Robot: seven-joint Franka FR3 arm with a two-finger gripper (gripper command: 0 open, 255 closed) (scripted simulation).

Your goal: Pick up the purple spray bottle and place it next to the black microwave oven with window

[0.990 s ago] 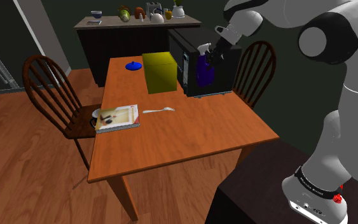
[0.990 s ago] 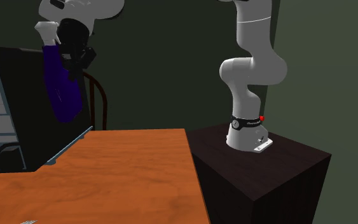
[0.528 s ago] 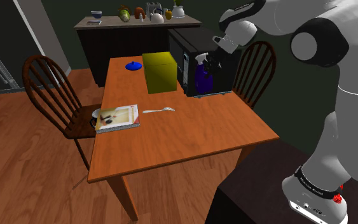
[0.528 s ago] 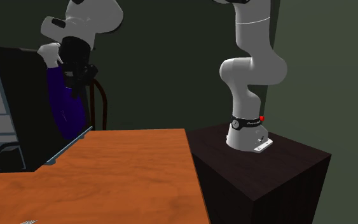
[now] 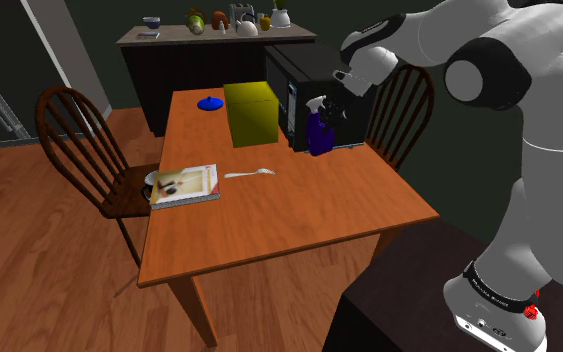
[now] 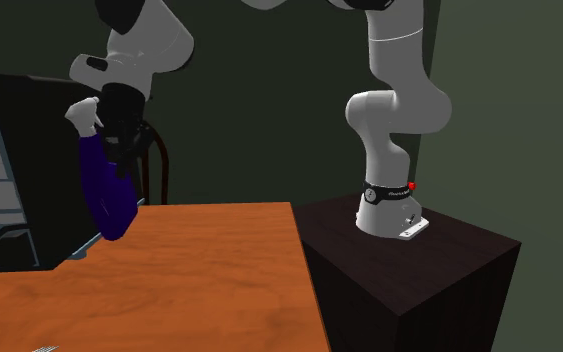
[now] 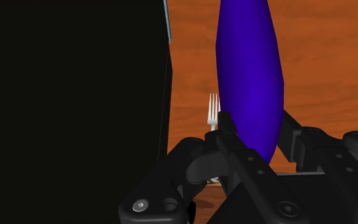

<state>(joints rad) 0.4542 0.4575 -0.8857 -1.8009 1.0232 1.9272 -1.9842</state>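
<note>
Now lower, spray bottle (image 5: 318, 131) nearer table (image 5: 269, 225)

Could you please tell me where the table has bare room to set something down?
The near half of the table, between the fork, the book and the near edge, is bare. The far end is crowded: lid, box and microwave sit close together, with the bottle in the claw right beside the microwave.
</note>
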